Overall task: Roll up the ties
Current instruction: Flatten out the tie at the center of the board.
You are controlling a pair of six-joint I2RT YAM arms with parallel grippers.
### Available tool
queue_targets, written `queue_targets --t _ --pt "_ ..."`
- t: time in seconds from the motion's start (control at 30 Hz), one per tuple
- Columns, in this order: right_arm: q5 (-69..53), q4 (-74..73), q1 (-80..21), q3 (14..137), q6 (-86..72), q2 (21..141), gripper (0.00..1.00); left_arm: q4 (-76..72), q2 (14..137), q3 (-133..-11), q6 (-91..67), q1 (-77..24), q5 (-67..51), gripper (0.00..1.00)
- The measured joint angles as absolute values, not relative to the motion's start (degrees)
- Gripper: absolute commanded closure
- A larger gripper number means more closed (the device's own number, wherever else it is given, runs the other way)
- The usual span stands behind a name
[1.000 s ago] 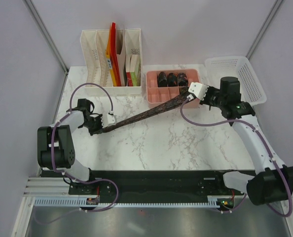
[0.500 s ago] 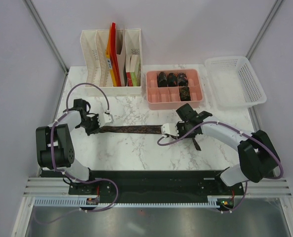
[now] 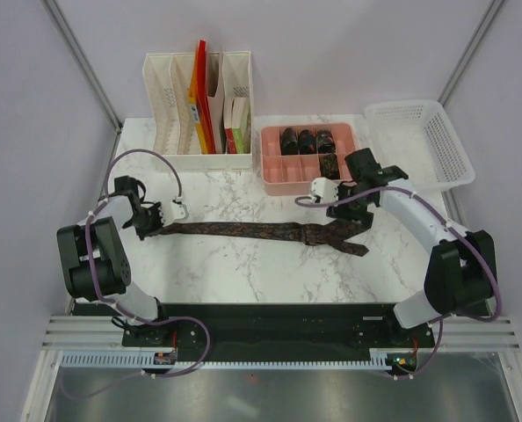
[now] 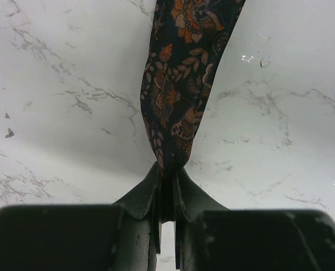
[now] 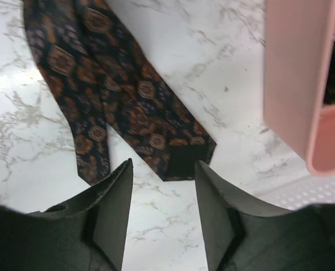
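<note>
A long dark tie [image 3: 243, 232] with a reddish pattern lies flat across the marble table, running left to right. My left gripper [image 3: 158, 223] is shut on its left end; in the left wrist view the tie [image 4: 179, 96] is pinched between the fingertips of that gripper [image 4: 166, 172]. The tie's right part is folded, and both ends [image 5: 156, 135] lie on the table just beyond my right gripper [image 5: 163, 169], which is open and holds nothing. From above, that gripper [image 3: 342, 209] hovers over the folded part. Several rolled ties [image 3: 307, 141] sit in the pink tray [image 3: 275, 173].
A white file organizer [image 3: 199, 110] with coloured folders stands at the back left. A white mesh basket [image 3: 419, 141] sits at the back right, next to the pink tray. The tray's corner [image 5: 303, 84] is close to the right gripper.
The right gripper opened, let go of the tie and drew back toward the tray. The tie now lies flat with its right part folded. The left gripper shifted slightly left, still gripping.
</note>
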State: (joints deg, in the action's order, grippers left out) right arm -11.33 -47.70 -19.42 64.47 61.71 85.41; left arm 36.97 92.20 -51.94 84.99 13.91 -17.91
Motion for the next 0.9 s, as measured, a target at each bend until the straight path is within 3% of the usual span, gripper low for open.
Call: queue_targets --t 0.13,0.27,0.67,0.9 --pt "-15.94 -49.23 -13.1 73.41 60.73 93.08 0.63 37.54 91.35 -51.53 86.87 14.11 -17.78 0.95" --pt "-17.43 -47.44 -12.67 72.69 58.41 96.71 0.75 37.74 90.61 -51.44 87.13 14.13 -17.82 0.95" --pt "-8.23 -34.76 -12.86 57.87 56.86 97.49 0.77 39.05 90.08 -51.44 87.13 14.13 -18.06 0.94" --pt "-4.56 -36.34 -1.56 51.07 62.87 91.31 0.77 40.95 86.61 -50.96 87.26 12.64 -20.01 0.94"
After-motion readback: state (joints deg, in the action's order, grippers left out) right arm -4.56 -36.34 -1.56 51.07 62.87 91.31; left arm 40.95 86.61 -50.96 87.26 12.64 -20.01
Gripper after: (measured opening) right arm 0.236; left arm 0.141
